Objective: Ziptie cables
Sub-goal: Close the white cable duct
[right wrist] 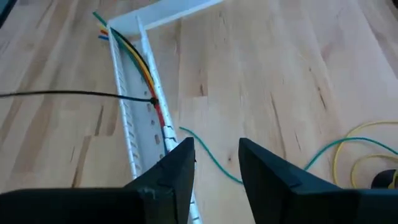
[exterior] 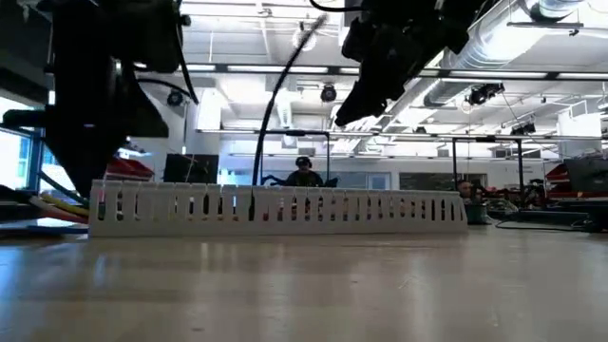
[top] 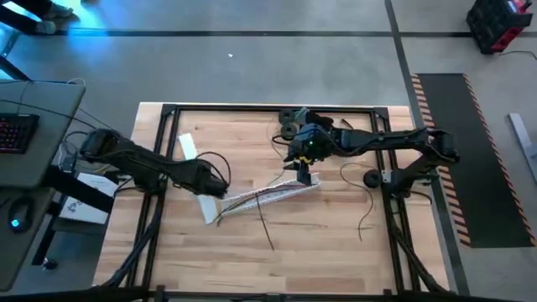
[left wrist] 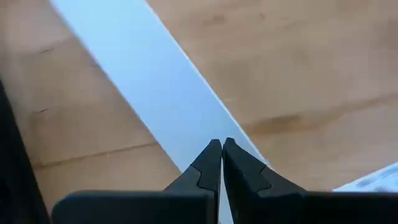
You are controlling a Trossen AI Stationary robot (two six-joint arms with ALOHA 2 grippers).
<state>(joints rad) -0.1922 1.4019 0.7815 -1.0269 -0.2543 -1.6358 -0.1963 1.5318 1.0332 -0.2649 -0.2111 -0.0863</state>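
The cables (right wrist: 149,81), thin red, yellow, black and green wires, lie along the inside of a white perforated channel (top: 267,197) at mid-table, which the low view shows side-on as a slotted channel wall (exterior: 285,204). One green wire (right wrist: 208,155) lies on the wood beside the channel. My right gripper (right wrist: 217,155) hangs open above the channel's right end, touching nothing, and stands clear of it in the low view too (exterior: 380,66). My left gripper (left wrist: 222,146) is shut, its tips over a flat white strip (left wrist: 143,81) beside the channel's left end (top: 220,191). My left gripper points its shut fingertips (left wrist: 211,155) down at the flat white strip's edge (left wrist: 186,137), which lies flat on the table. I cannot tell whether the tips touch the strip or stand just above it.
The long tail of a black zip tie round the cables sticks out toward the near edge. Loose wires (top: 362,205) curl at the right. A black lumpy heap with round parts (top: 294,126) sits at the far edge. A black metal frame (top: 252,109) rims the table, and a desk with a keyboard (top: 17,134) stands to its left.
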